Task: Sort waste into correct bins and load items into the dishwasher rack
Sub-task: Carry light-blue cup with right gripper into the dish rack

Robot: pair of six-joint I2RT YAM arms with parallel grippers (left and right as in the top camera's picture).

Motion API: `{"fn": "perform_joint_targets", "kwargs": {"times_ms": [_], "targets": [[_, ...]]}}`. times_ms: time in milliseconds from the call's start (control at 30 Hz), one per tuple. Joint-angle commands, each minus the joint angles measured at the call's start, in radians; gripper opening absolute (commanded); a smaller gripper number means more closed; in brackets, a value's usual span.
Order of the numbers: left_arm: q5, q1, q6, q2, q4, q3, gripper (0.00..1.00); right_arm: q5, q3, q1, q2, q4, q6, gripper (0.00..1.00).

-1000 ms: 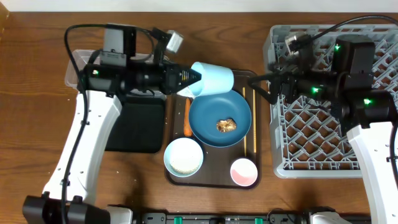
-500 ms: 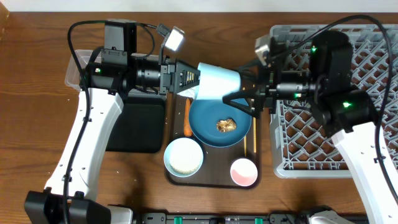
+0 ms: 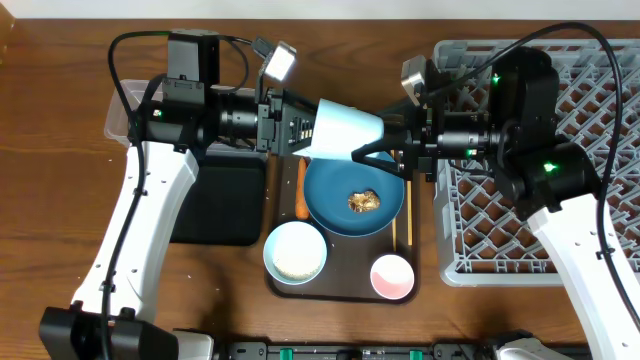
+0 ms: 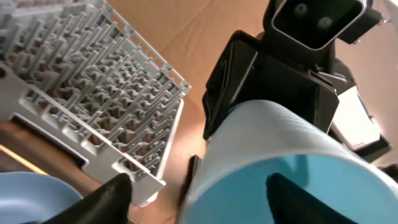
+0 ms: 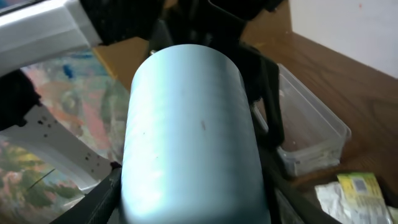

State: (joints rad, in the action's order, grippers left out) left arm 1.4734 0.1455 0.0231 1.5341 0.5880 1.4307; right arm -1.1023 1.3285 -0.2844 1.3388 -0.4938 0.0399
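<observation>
The right gripper (image 3: 372,137) has swung in from over the rack (image 3: 520,220) and now clamps the base end of the light-blue cup (image 3: 347,130). The cup lies on its side in the air, above the far edge of the blue plate (image 3: 335,185). The left gripper (image 3: 308,130), which pinched the cup's rim a moment ago, now has its fingers (image 4: 109,198) spread wide at the rim. A brown food lump (image 3: 363,201) lies on the plate. The plate, white bowl (image 3: 295,252), pink cup (image 3: 392,276), carrot (image 3: 301,197) and chopsticks (image 3: 408,212) sit on a dark tray (image 3: 345,262), just left of the rack.
</observation>
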Motion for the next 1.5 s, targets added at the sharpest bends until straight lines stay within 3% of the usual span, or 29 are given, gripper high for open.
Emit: {"fn": "perform_joint_targets", "kwargs": {"times_ms": [0,300,633,1067,1467], "targets": [[-0.027,-0.018,-0.007,0.002,-0.014,0.011,0.77,0.131,0.018,0.032,-0.042,-0.043,0.006,0.43],[-0.027,-0.085,-0.077,0.002,-0.06,0.011,0.85,0.697,0.018,0.23,-0.128,-0.346,-0.056,0.43],[-0.027,-0.085,-0.077,0.002,-0.059,0.011,0.86,1.205,0.018,0.515,-0.103,-0.667,-0.347,0.43],[-0.027,-0.085,-0.078,0.002,-0.055,0.011,0.87,1.244,0.018,0.823,-0.032,-0.78,-0.353,0.43],[-0.027,-0.085,-0.077,0.002,-0.055,0.011,0.87,1.245,0.018,0.915,0.138,-0.843,-0.292,0.43]]}}
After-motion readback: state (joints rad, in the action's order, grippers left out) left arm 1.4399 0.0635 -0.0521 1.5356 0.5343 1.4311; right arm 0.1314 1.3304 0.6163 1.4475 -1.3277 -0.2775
